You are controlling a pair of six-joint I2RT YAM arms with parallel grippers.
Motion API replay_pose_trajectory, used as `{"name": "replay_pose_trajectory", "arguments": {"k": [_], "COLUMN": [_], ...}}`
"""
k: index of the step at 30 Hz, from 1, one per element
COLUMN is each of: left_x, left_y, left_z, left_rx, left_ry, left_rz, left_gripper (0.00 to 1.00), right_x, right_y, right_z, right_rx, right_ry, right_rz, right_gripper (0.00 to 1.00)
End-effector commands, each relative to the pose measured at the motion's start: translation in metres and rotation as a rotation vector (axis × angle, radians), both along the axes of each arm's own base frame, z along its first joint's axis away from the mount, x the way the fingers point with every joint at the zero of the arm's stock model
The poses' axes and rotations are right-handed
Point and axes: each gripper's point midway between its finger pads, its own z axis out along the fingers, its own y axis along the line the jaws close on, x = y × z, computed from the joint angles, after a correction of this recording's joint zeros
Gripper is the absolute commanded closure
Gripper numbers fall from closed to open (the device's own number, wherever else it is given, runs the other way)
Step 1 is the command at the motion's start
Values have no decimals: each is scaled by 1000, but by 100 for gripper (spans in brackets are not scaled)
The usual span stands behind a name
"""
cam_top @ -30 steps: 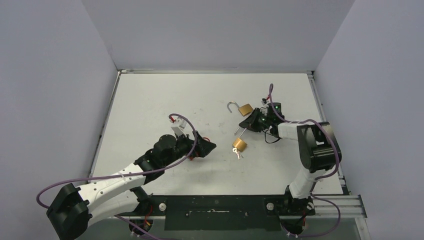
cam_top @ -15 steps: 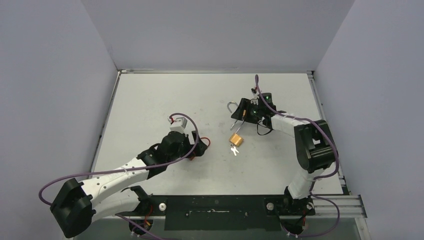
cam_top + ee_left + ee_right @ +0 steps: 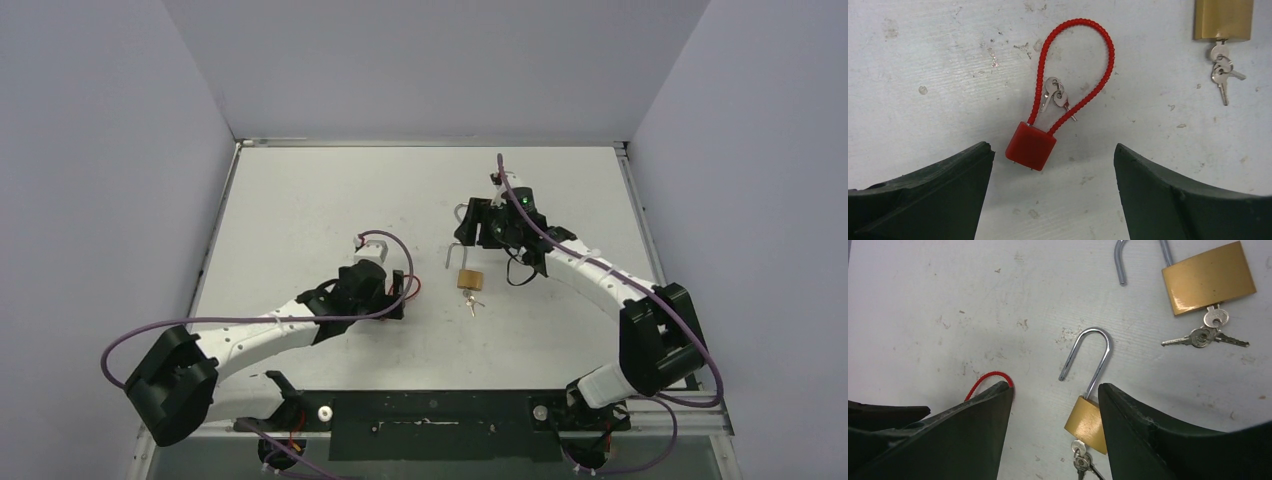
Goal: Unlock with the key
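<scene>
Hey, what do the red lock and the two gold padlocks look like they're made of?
Red lock: matte red body, probably plastic or painted; ribbed loop looks like coated cable.
Gold padlocks: probably brass, yellow sheen; shiny silver shackles look like steel.

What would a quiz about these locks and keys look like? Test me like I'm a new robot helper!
1. True or false: one end of the cable has come out of the red square-bodied cable lock.
2. Pick one: where do the small silver keys nearest that red lock lie? A) inside its cable loop B) on top of its red body C) against the wall
3. Count: how many brass padlocks with silver shackles does the right wrist view show with the shackle swung open?

Key: 1 false; 2 A; 3 two.
</scene>
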Motion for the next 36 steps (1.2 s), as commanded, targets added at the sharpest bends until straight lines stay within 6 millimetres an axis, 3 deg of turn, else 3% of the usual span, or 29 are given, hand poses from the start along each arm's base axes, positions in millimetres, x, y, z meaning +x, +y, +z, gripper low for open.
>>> {"name": "replay_pose_trajectory", "arguments": {"k": [1, 5, 11, 16, 20, 22, 26, 30, 33, 36], "left_x": [10, 11, 12, 19, 24, 24, 25, 26, 25, 21], "left_y": [-1, -2, -6, -2, -1, 1, 7, 25, 45, 70], "left_z": [-1, -15, -28, -36, -32, -26, -2, 16, 15, 0], "left_rx": [76, 112, 170, 206, 215, 198, 137, 97, 77, 65], "left_ry": [-9, 16, 50, 41, 30, 21, -30, -69, -55, 4], "left_rz": [-40, -50, -95, -60, -30, -3, 63, 170, 271, 377], "left_gripper": [12, 14, 29, 58, 84, 90, 94, 95, 95, 95], "right_x": [-6, -16, -31, -39, -45, -49, -59, -75, -83, -92], "right_y": [-15, -13, -12, -9, -5, -1, 15, 44, 67, 92], "right_z": [13, 17, 12, 4, 4, 4, 1, -19, -35, -50], "right_rx": [-29, -19, 9, 26, 33, 35, 12, -63, -109, -165], "right_ry": [-26, -16, 8, 36, 45, 45, 43, 65, 85, 103], "right_rz": [-52, -32, -25, -18, -9, 3, 47, 115, 158, 211], "right_gripper": [36, 36, 36, 37, 38, 38, 38, 38, 40, 45]}}
